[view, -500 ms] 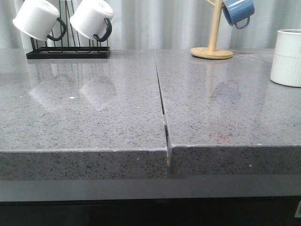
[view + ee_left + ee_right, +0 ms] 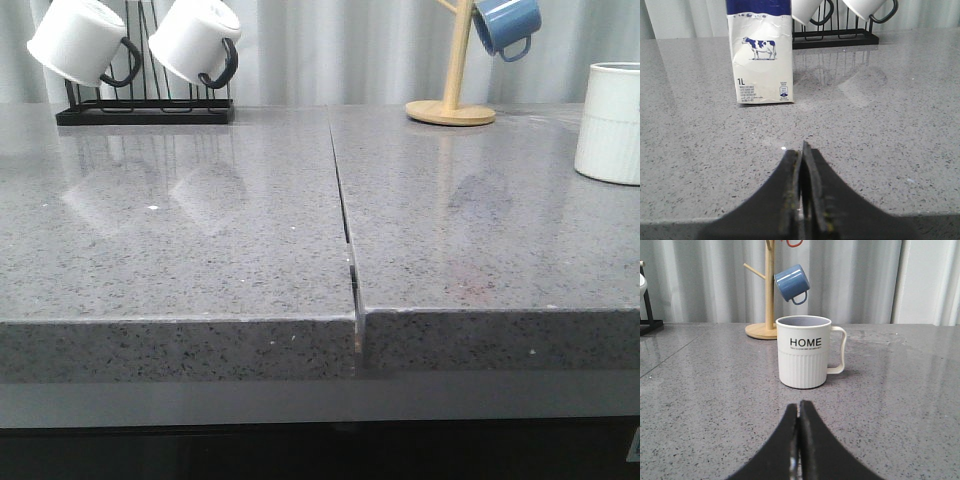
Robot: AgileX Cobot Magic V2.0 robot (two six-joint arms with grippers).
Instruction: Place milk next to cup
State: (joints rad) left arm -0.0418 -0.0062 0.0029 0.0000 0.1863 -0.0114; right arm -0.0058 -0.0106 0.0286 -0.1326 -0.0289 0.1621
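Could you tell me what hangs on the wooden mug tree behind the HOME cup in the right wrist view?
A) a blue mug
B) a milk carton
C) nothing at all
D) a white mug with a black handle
A: a blue mug hangs on a peg of the wooden mug tree, behind the HOME cup.

Milk [image 2: 760, 50] carton and ribbed cup [image 2: 804, 351] stand upright.
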